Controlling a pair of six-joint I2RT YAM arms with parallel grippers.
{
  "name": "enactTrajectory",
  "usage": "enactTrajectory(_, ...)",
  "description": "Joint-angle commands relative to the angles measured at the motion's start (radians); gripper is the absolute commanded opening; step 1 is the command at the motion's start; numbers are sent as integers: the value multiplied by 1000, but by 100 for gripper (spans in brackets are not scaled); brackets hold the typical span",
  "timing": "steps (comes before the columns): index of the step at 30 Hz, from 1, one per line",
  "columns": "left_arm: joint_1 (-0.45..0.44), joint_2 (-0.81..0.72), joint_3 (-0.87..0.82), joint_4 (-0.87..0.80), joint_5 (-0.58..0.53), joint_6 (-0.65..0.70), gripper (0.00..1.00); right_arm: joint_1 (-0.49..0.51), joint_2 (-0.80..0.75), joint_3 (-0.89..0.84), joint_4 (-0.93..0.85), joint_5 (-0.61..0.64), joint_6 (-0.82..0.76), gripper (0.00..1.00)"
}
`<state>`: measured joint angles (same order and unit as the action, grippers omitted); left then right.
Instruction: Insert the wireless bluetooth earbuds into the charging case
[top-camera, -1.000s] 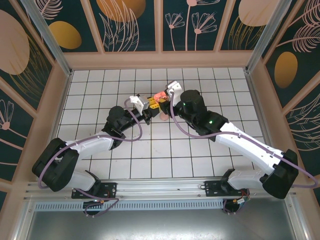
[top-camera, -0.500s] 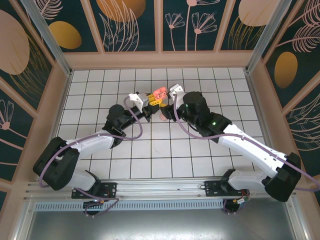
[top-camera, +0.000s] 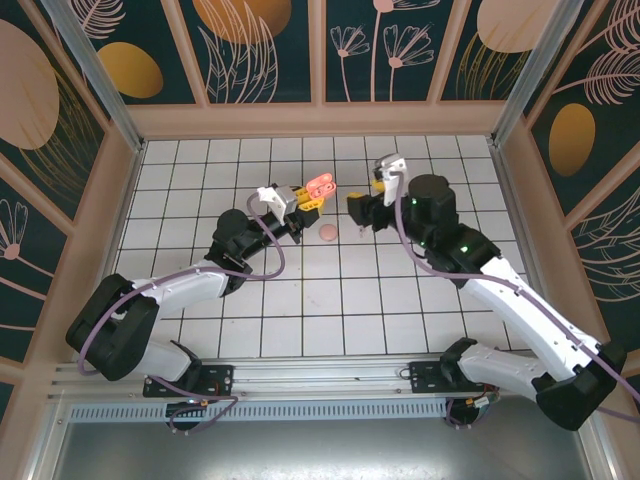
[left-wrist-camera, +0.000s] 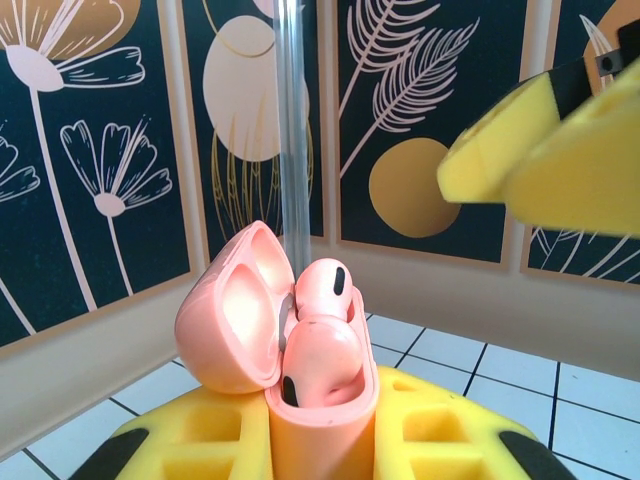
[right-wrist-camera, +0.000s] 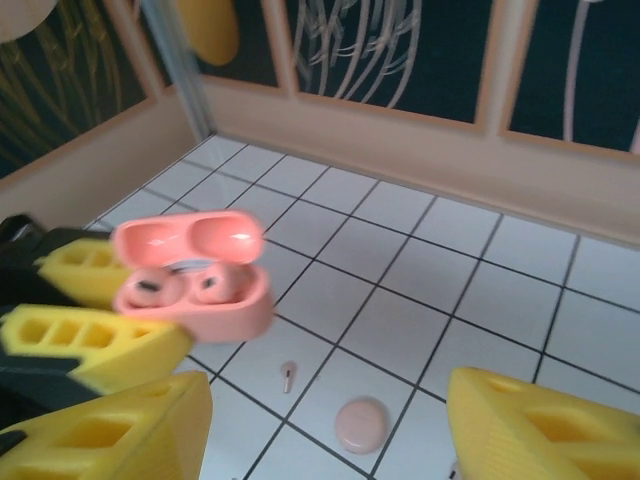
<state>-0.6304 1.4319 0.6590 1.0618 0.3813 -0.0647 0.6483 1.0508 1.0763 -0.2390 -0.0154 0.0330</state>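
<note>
The coral charging case stands upright with its lid open, and my left gripper is shut on it between yellow fingers. Two coral earbuds sit in its wells. From above, the case is at the tip of the left gripper. My right gripper hangs open to the right of the case, apart from it, with nothing between its fingers. In the right wrist view the case is upper left of the right gripper. A loose pale pink earbud lies on the tiles below.
A round pale pink closed case lies on the tiles beside the loose earbud and, in the top view, shows as the round case between the arms. The wooden back wall bounds the tiled floor.
My right gripper has drawn back to the right, away from the case, and its jaws have opened wider. The left gripper still holds the case in about the same place.
</note>
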Motion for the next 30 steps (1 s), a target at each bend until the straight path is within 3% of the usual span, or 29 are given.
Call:
enactTrajectory(1,1,4,-9,45,22,22,0,-52,19,73,-63,-55,93,62)
enactTrajectory(10,0,64,-18,-14,74,113,0,-94,281,380,-272,-130,158,37)
enactTrajectory(17,1,93,-22,-37,118,179,0,-96,508,612,-419,-231,182,0)
enactTrajectory(23,1,104,-4,-55,131,200,0,-96,660,741,-514,-308,193,0)
enactTrajectory(30,0,113,14,-51,114,187,0,-86,679,700,-574,-342,172,0)
